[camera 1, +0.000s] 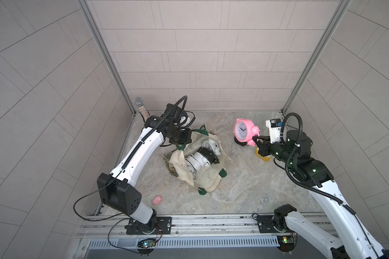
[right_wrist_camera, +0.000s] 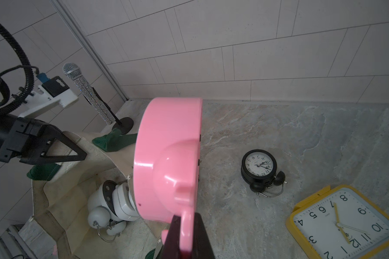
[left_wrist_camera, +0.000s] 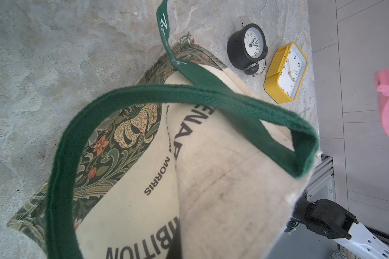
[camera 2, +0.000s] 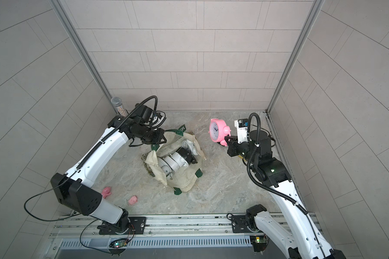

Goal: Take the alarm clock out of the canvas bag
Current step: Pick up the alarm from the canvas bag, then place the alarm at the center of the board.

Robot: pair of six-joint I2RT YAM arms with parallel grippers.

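Jaws of the right end effector (camera 1: 256, 140) pinch a lug of the pink clock (camera 1: 244, 132), held in the air right of the bag (camera 1: 209, 177), out of it. The left end effector (right_wrist_camera: 80, 154), pressed together, grips the bag's rim. White clocks (camera 1: 195, 162) lie inside; a black clock (right_wrist_camera: 259, 167) and a yellow clock (right_wrist_camera: 346, 224) rest on the surface (camera 1: 234, 190).

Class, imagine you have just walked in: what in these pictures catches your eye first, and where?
The bright pink round plastic alarm clock stands out, held above the far right of the stone-patterned table by the right gripper, shut on its small knob. Mid-table, the cream canvas bag with dark green handles gapes open over white and black alarm clocks, its rim pinched by the left gripper.
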